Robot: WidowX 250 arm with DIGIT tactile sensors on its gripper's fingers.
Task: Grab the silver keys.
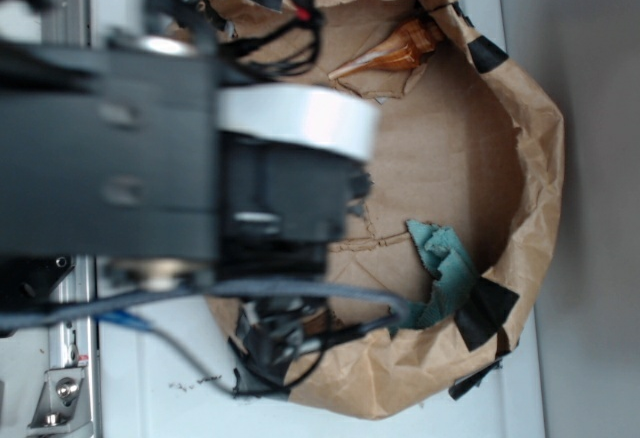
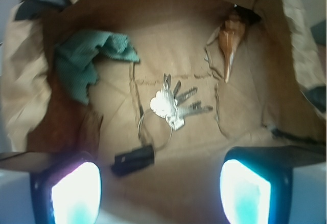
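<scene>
Plainly, shiny silver keys (image 2: 173, 106) fan from a thin wire ring.

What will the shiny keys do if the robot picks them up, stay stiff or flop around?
The silver keys would probably flop: they hang loose on a thin wire ring, so grabbing one likely leaves the others dangling. Each key looks like stiff metal and shouldn't bend. Their shiny, flat surfaces may be slippery and hard to pinch off the paper bag. The gripper is open above them.
</scene>
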